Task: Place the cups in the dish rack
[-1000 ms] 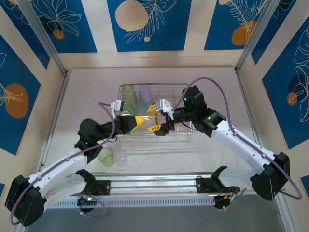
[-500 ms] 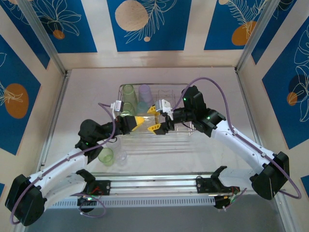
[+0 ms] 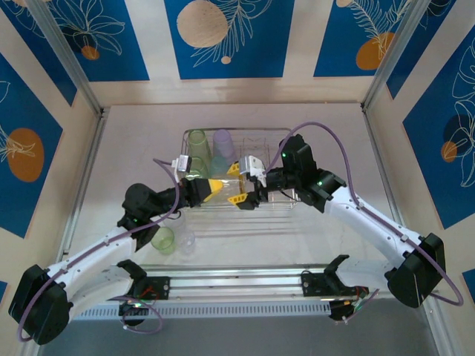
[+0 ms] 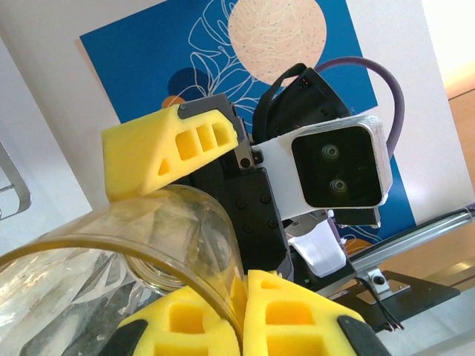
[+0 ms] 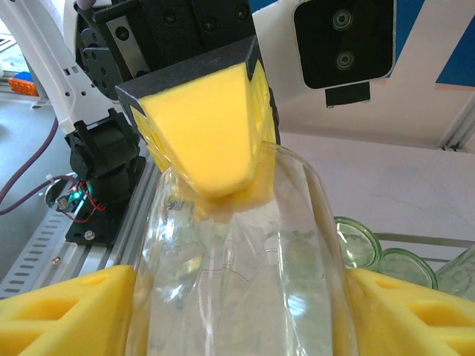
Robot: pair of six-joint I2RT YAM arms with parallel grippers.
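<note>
A pale, glossy table (image 3: pixel 312 245) fills the middle of the overhead view. At 12 o'clock the cream back wall carries a blue panel (image 3: pixel 223 59) with white leaf outlines and a beige disc (image 3: pixel 202 24). A similar blue panel (image 3: pixel 22 148) with an orange disc hangs at 9 o'clock, and another (image 3: pixel 445 148) at 3 o'clock. Silvery frame posts slant up at 11 o'clock (image 3: pixel 67 55) and 1 o'clock (image 3: pixel 397 52). At 6 o'clock an aluminium rail (image 3: pixel 237 283) runs along the near table edge, with a slotted vent strip (image 3: pixel 245 310) just below it.
</note>
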